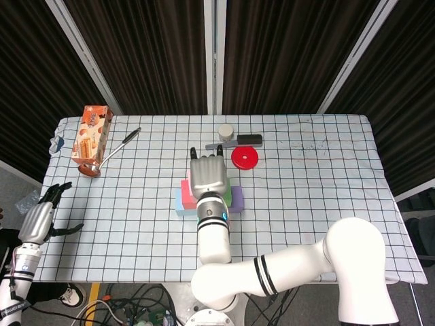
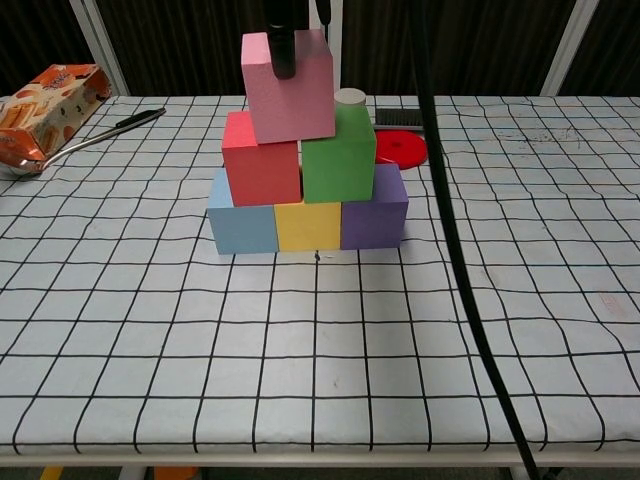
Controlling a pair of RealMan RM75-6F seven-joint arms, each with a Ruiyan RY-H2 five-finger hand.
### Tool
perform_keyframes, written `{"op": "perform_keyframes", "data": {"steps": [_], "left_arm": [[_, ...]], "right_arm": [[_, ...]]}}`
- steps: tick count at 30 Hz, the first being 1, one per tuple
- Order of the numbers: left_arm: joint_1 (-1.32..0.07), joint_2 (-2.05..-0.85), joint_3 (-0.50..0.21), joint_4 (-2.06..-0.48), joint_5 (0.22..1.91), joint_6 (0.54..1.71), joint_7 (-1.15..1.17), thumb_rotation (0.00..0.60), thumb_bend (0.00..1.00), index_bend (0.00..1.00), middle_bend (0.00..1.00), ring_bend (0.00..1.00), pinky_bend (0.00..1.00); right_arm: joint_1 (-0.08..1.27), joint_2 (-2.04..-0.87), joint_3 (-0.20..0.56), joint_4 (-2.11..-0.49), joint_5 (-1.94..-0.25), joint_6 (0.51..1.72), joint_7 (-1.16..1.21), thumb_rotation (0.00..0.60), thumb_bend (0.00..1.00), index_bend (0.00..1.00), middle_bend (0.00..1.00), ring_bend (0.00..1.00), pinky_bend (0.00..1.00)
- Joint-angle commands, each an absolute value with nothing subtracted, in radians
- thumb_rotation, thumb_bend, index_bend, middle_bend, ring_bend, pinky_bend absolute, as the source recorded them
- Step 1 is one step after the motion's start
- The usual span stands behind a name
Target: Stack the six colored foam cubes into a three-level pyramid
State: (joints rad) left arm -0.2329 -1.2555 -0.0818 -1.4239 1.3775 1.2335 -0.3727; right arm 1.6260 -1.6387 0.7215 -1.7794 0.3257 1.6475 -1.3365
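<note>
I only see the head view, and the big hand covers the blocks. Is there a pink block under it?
Observer: Yes. The chest view shows the right hand holding the pink cube, with one dark finger down its front face.
Operator: Is it sitting flat?
Observer: No, it is tilted. Its lower edge is over the red cube and the green cube.
Operator: What's hiding under my arm at the bottom?
Observer: A yellow cube, in the middle of the bottom row between the blue cube and the purple cube.
</note>
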Motion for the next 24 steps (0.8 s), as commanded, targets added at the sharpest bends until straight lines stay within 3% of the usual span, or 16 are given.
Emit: {"op": "perform_keyframes", "data": {"steps": [1, 24], "left_arm": [[-0.232, -1.257, -0.080, -1.421, 1.376, 1.231, -0.374, 0.600, 0.10, 0.09, 0.11, 0.01, 0.17], [-0.227, -1.249, -0.076, -1.415, 1.379, 1.227, -0.392, 0.600, 0.10, 0.09, 0.11, 0.01, 0.17]], "right_arm": [[1.625, -1.643, 0.723, -1.776, 0.321, 1.646, -1.337, 0.600, 0.13, 0.00, 0.77, 0.30, 0.00], [1.623, -1.682, 0.742, -1.741, 0.298, 1.652, -1.353, 0.600, 0.13, 0.00, 0.78, 0.31, 0.00]]}}
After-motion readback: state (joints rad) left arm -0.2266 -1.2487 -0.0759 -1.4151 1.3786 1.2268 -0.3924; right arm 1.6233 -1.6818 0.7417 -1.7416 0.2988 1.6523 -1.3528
